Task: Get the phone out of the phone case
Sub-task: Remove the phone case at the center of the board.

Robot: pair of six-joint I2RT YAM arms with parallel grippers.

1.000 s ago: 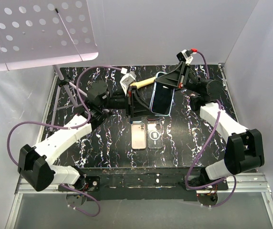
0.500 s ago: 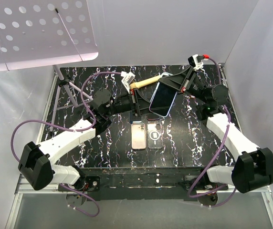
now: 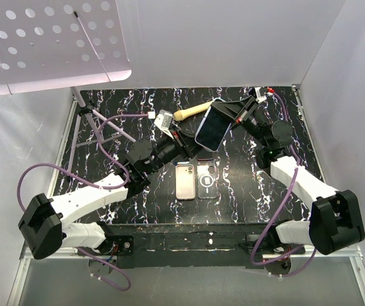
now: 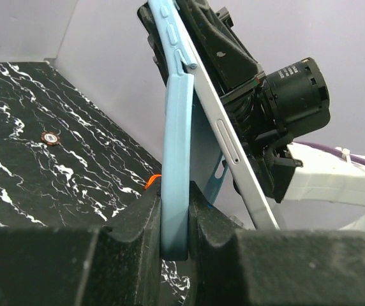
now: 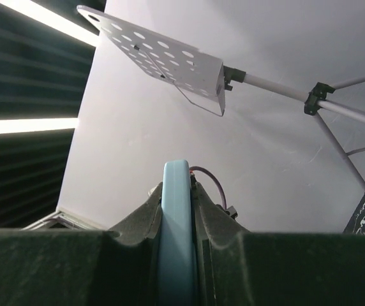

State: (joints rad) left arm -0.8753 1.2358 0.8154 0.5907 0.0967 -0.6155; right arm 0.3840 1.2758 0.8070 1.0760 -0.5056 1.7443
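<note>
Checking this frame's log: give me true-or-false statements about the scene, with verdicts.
1. The left fingers pinch the blue case's edge. True.
2. The phone sits fully seated in that case. False: in the left wrist view its silver edge stands apart from the case.
3. The clear case lies flat on the table. True.
4. The right fingers are open and empty. False: they clamp the blue case too.
5. The music stand stands at the far right. False: it is at the far left.

You see the phone (image 3: 211, 125) tilted in the air, dark screen up; its light blue phone case (image 4: 175, 178) is partly peeled off.
</note>
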